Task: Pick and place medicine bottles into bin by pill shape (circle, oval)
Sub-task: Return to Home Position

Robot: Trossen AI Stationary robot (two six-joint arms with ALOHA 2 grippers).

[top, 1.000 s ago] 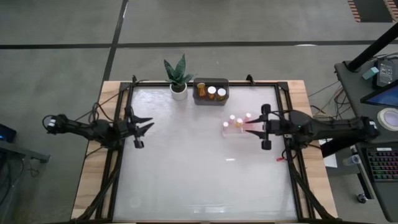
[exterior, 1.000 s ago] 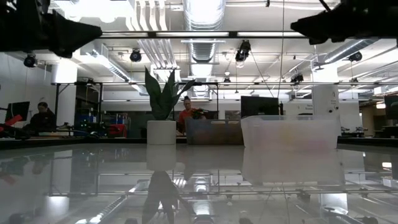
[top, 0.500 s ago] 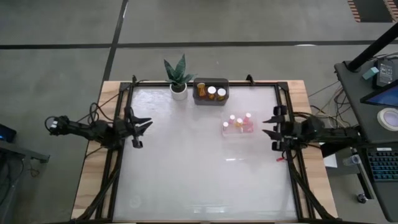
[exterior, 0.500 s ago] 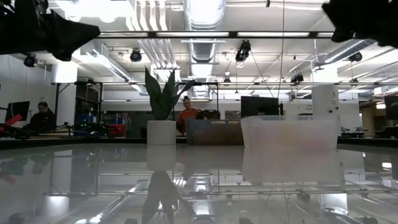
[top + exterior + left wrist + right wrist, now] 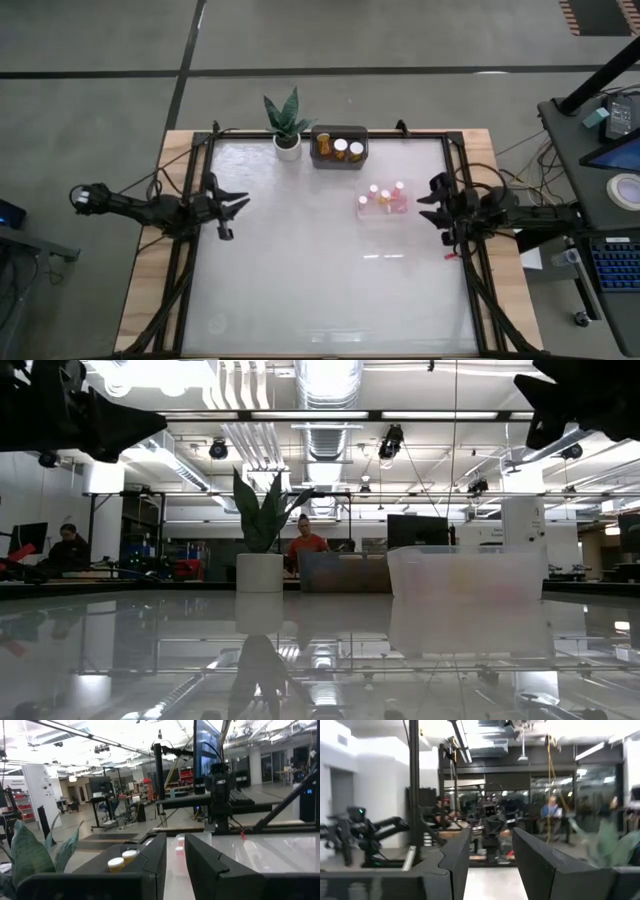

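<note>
Our left tool (image 5: 240,203) and right tool (image 5: 424,205) hang released and empty, well apart from the plant pot (image 5: 287,150). Amber bottles (image 5: 340,148) sit in the dark bin (image 5: 340,165) just beside that pot, pink bottles (image 5: 385,197) in the clear bin (image 5: 372,212) farther off. We judge them light, stiff, slick: grip below the cap.

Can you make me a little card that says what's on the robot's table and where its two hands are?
plant: in a white pot, far edge of the table
dark bin: beside the plant, holds three amber bottles
clear bin: right side, holds several pink bottles
left gripper: open, empty, at the left edge
right gripper: open, empty, at the right edge, near the clear bin
</note>
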